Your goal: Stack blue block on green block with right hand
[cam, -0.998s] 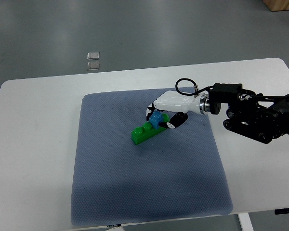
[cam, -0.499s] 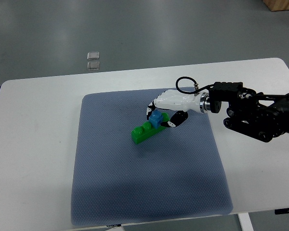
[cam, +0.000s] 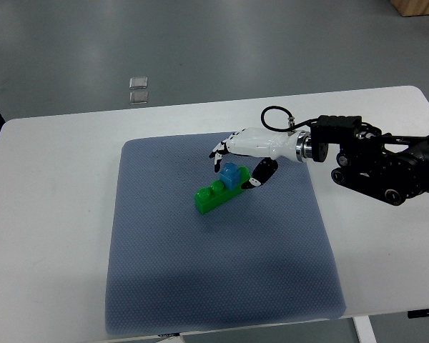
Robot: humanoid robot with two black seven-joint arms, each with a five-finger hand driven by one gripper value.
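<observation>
The blue block sat on top of the green block, toward the green one's right end, approx. in the upper middle of the mat. The green block lay at a slant, its left end nearer the camera, w/ a raised stud showing just left of the blue block. Both blocks touched; nothing else lay on the mat near them.

Nothing blocked the view of the pair. 2 small clear squares lay on the grey floor beyond the table's far edge, well apart from the work. A wooden corner showed at top right.

The mat was grey-blue w/ a dotted weave, on a white table w/ rounded corners. The room floor was plain grey.

The right hand came in from the right on a black arm, a black cable looping at the wrist. Its white shell hovered just above and behind the blue block. Fingers were spread, dark tips pointing down just left of the block, thumb just right of it. The fingers bracketed the block w/o gripping it, holding nothing. Whether any tip brushed the block, can't tell.
</observation>
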